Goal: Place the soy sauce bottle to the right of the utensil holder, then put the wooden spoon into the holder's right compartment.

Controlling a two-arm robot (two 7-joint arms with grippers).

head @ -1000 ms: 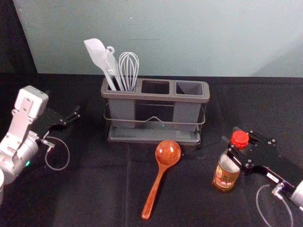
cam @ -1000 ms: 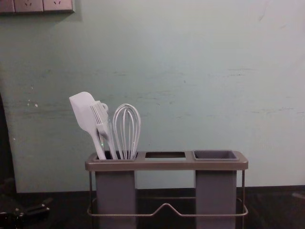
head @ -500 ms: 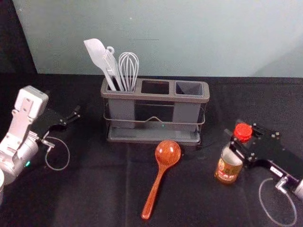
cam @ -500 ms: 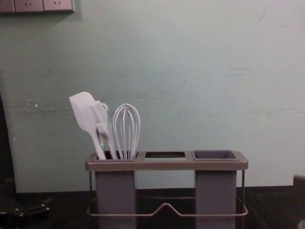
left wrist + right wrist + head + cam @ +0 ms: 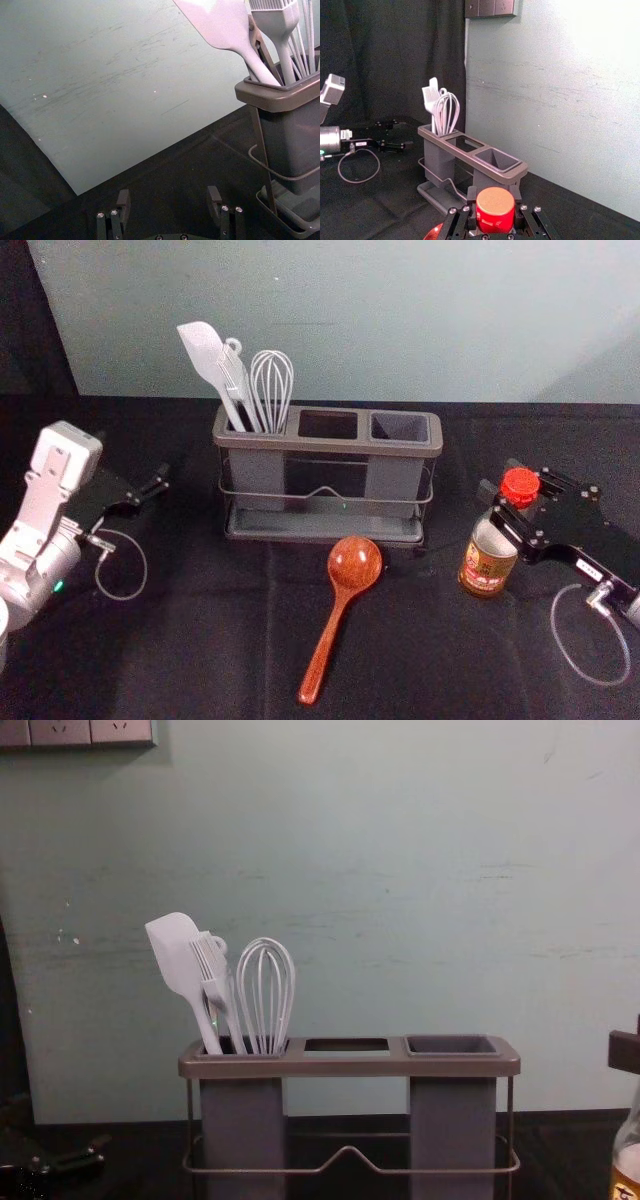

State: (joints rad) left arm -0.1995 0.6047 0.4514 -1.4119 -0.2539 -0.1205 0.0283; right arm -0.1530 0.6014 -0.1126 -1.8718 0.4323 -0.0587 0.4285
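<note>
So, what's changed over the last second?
The soy sauce bottle has moved forward, away from the robot, and slightly to the right, along with the right hand, which held it before and hasn't let go. It also rose a little. The wooden spoon, the utensil holder and the left hand stayed as they were.
</note>
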